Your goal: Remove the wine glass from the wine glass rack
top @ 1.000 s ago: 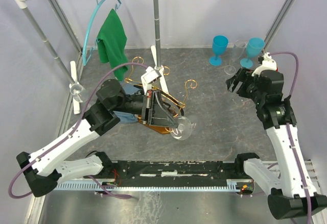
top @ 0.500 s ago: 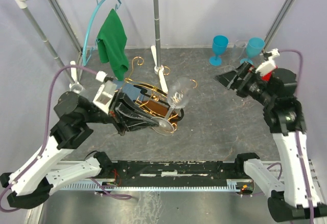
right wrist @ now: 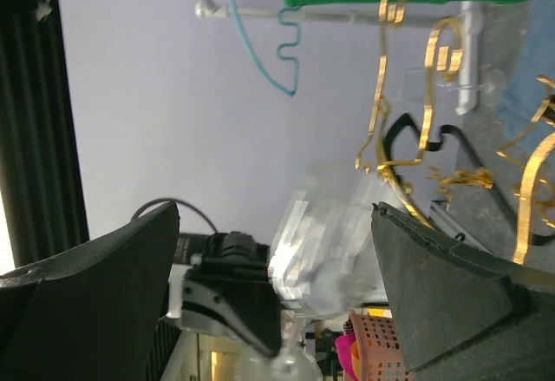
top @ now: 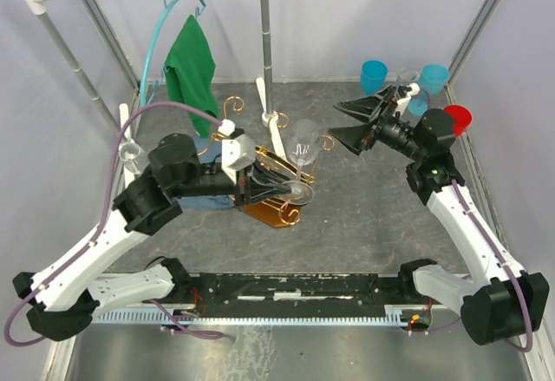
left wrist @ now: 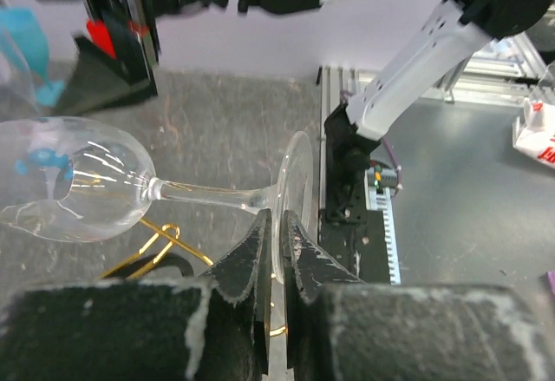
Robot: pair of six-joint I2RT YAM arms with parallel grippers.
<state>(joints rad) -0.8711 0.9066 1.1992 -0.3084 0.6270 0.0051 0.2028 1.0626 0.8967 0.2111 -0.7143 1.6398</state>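
The grey bench (top: 364, 216) and the white rail (top: 264, 42) behind both tools have not changed, and the green cloth (top: 192, 68) hangs from the rail as before. The left arm (top: 130, 216) has swung: a second ago its tool was already high over the rack, and now it has turned and shifted a little at about the same height. The right arm (top: 460, 216) has leaned in from the right edge toward the centre. The rack (top: 270, 212) sits just under and behind the left tool (top: 290, 192), in the same spot as earlier; in the right wrist view its gold scrolls (right wrist: 386, 95) show beyond the right-hand finger. The glass (top: 303, 142) has turned. A second ago its bowl hung down at the near side of the left tool; now it is held on its side, bowl toward the back wall, with the gold wire below the stem and not touching it in the left wrist view. The left tool (left wrist: 277, 225) is clamped on the rim of the foot of the glass (left wrist: 69, 177), its fingers (left wrist: 251, 246) pinching the disc edge-on. The right tool (top: 351, 123) has spread wider and holds nothing; the glass (right wrist: 329, 242) lies ahead of it, in line with the gap between its fingers (right wrist: 442, 285), near but apart.
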